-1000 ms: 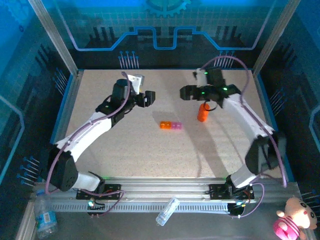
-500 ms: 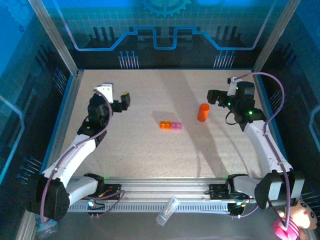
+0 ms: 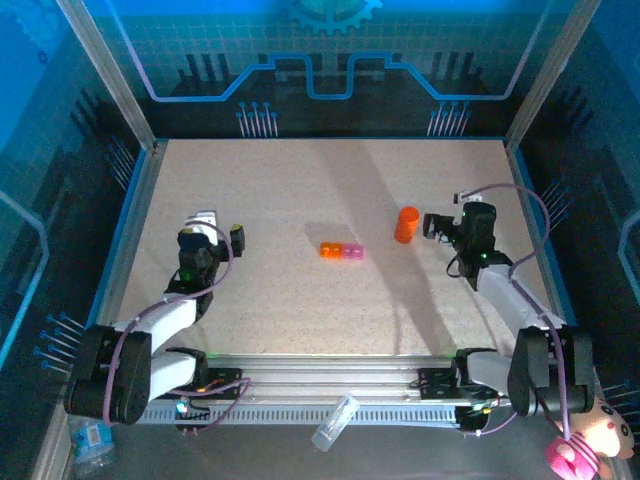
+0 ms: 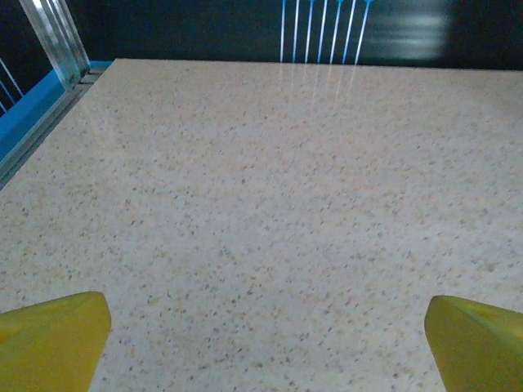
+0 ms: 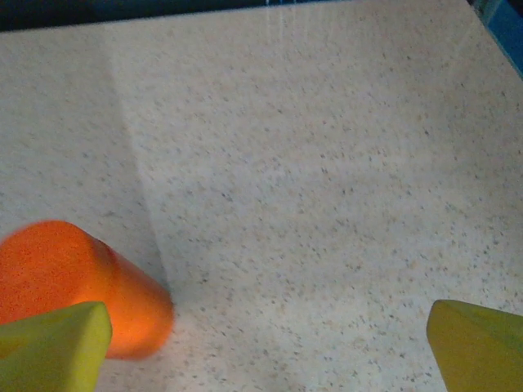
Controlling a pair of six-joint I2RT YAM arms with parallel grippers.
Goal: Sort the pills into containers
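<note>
left fingers (image 3: 237,236): spread wide, grasping nothing; low over the left side of the tabletop (image 3: 300,180), pointing toward the back wall.
left wrist view: yellow tips of the left fingers (image 4: 49,339) at both bottom corners, far apart; bare speckled tabletop (image 4: 270,204) between and ahead of them; blue-edged frame rail (image 4: 41,98) along the far left.
right fingers (image 3: 432,224): spread wide, grasping nothing; on the right side of the tabletop, just beside the orange bottle (image 3: 405,225).
right wrist view: yellow tips of the right fingers (image 5: 478,343) at both bottom corners; orange bottle (image 5: 73,278) upright at lower left, partly behind the left tip, not pinched; touching or a hair off, cannot tell.
containers (image 3: 341,251): short joined strip, orange compartment on the left, pink on the right; flat on the tabletop near its centre, between the two arms, well apart from both sets of fingers.
container contents: too small to tell.
orange bottle vs containers: bottle standing to the right and slightly behind the strip, near but not touching.
outside the tabletop: clear vial (image 3: 335,422) lying on the near rail, water bottle (image 3: 90,440) at bottom left, pink plush toy (image 3: 590,440) at bottom right.
</note>
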